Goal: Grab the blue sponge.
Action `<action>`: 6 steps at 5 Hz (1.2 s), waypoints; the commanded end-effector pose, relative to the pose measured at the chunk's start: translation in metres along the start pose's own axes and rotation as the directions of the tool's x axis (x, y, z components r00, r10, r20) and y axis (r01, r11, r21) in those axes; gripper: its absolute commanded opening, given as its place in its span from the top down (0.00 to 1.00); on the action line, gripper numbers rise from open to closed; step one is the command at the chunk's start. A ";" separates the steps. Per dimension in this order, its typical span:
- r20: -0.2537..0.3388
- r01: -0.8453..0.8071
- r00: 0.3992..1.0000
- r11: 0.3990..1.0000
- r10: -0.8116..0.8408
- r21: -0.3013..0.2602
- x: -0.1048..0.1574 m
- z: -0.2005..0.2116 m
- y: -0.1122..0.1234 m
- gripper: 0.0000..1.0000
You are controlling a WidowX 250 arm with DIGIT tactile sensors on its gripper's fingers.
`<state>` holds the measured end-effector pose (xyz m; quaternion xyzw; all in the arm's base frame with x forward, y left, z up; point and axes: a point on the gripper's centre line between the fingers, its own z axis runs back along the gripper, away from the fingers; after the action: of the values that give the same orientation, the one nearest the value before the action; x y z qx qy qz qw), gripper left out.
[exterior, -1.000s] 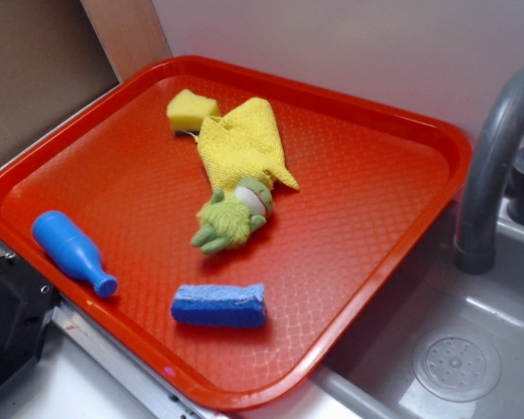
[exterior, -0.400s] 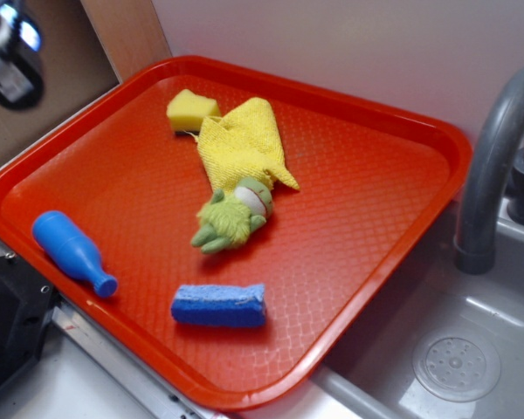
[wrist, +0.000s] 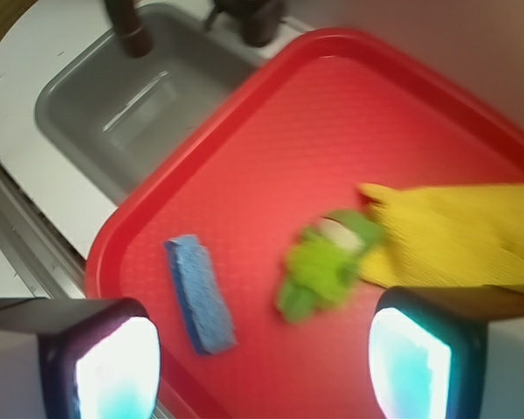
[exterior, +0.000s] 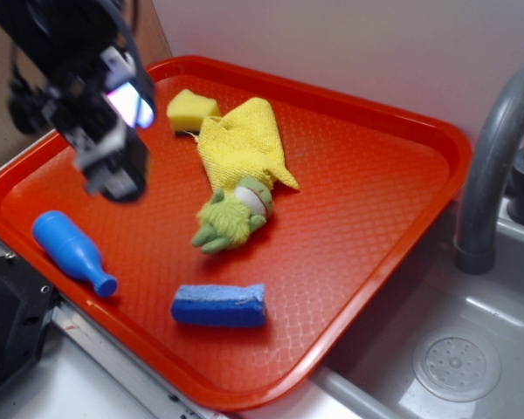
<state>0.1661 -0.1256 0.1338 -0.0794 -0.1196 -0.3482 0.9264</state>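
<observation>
Pincer: spread wide, empty, high above the tray.
Blue sponge: well apart, near the tray's front rim, long axis along that rim.

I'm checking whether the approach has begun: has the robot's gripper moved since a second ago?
Yes. The black gripper has come in from the upper left and now hangs over the red plastic tray.

On the tray: sponge block at the back, cloth just beside it, plush toy touching the cloth's near end, bottle toy near left, foam sponge nearest; sink to the right
</observation>
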 end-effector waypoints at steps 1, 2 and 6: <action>-0.088 0.123 0.989 0.992 -0.119 0.033 0.002 -0.047 -0.026 0.00; -0.160 0.154 0.977 0.986 -0.143 0.061 -0.001 -0.075 -0.031 0.00; -0.275 0.204 0.946 0.975 -0.174 0.084 -0.010 -0.116 -0.037 1.00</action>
<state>0.1590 -0.1736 0.0209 0.0338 -0.0117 -0.4356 0.8994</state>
